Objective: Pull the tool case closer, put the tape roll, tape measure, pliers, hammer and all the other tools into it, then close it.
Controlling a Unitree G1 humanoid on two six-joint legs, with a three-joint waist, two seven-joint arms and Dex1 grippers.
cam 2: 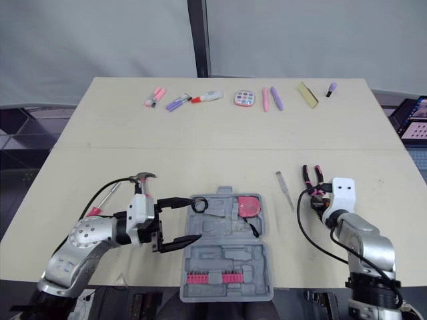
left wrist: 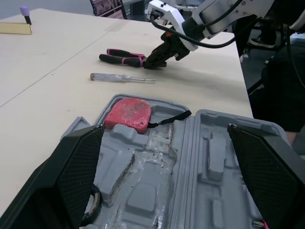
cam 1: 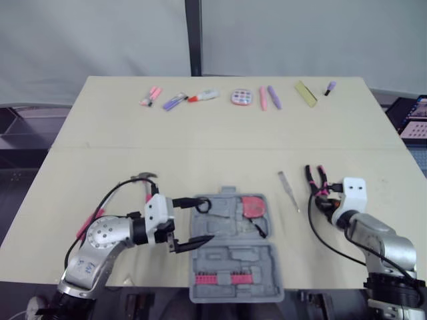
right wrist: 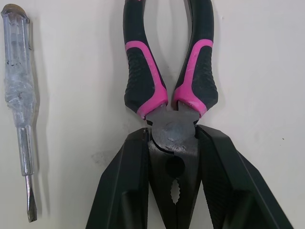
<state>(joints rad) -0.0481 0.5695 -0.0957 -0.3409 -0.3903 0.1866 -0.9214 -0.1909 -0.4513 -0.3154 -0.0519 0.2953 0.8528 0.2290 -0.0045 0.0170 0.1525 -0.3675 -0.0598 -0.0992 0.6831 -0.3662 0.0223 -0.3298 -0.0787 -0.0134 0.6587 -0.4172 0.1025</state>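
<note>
Tool case (cam 1: 233,263) lies open at the near edge of the counter (cam 1: 220,133), seemingly pulled close enough. Hammer (cam 1: 145,178) lies just left of it, not yet packed. Pliers (right wrist: 171,125) lie to its right, head clamped in the right pincer (cam 1: 320,195), with the screwdriver (cam 1: 288,191) between. Tape measure (cam 1: 253,206) and what looks like the tape roll (cam 1: 202,204) sit inside. Left pincer (cam 1: 203,219) gapes over the case. Closing remains.

both eye views look forward and down from the head over the whole surface (cam 1: 200,147). left wrist view sits low by the tool case (left wrist: 209,157), facing the pliers (left wrist: 124,59); right wrist view hangs close above them.
</note>
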